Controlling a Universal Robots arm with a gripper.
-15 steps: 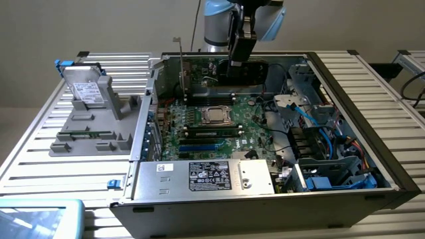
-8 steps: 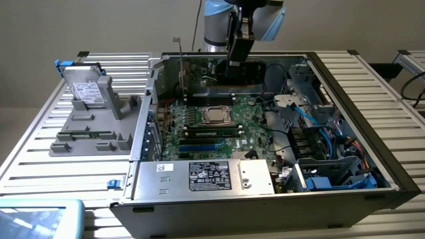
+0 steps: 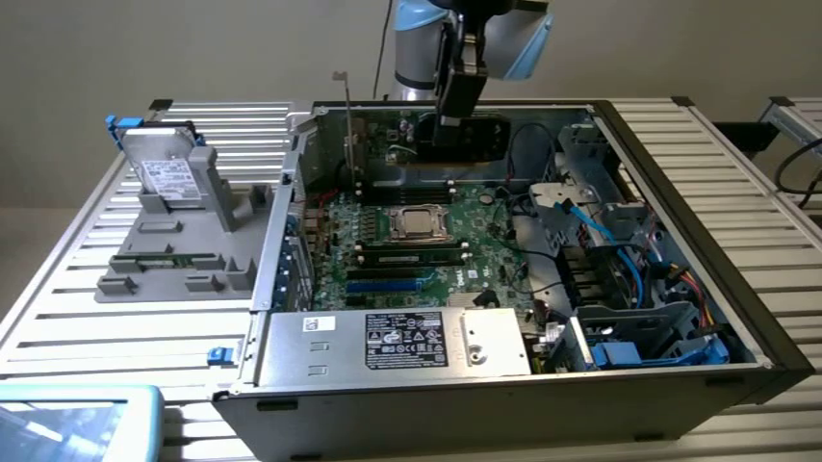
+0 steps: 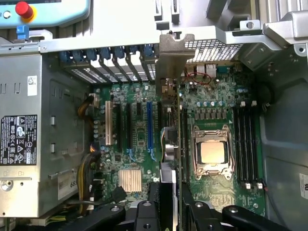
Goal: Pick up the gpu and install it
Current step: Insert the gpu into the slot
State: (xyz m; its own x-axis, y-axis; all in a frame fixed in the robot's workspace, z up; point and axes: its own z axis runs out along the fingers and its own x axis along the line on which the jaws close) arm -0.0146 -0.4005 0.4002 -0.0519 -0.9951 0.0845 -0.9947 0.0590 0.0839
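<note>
The gpu (image 4: 169,144) is a thin card seen edge-on, standing upright over the green motherboard (image 4: 139,144) between the blue slot (image 4: 149,127) and the CPU socket (image 4: 211,153). Its silver bracket (image 4: 171,57) reaches the rear slot openings of the case. My gripper (image 4: 168,204) is shut on the card's near end, one black finger (image 4: 153,195) on each side. In the exterior view the gripper (image 3: 459,111) hangs inside the open computer case (image 3: 719,279) near its back wall, and the gpu's bracket (image 3: 349,135) stands upright by the case's rear panel.
A power supply (image 3: 385,342) fills the near corner of the case. Drive cages and blue cables (image 3: 629,289) crowd the exterior view's right. Outside, a grey fixture (image 3: 167,260) holds a hard drive (image 3: 165,173) and a memory stick. A pendant with a red button (image 4: 24,8) lies nearby.
</note>
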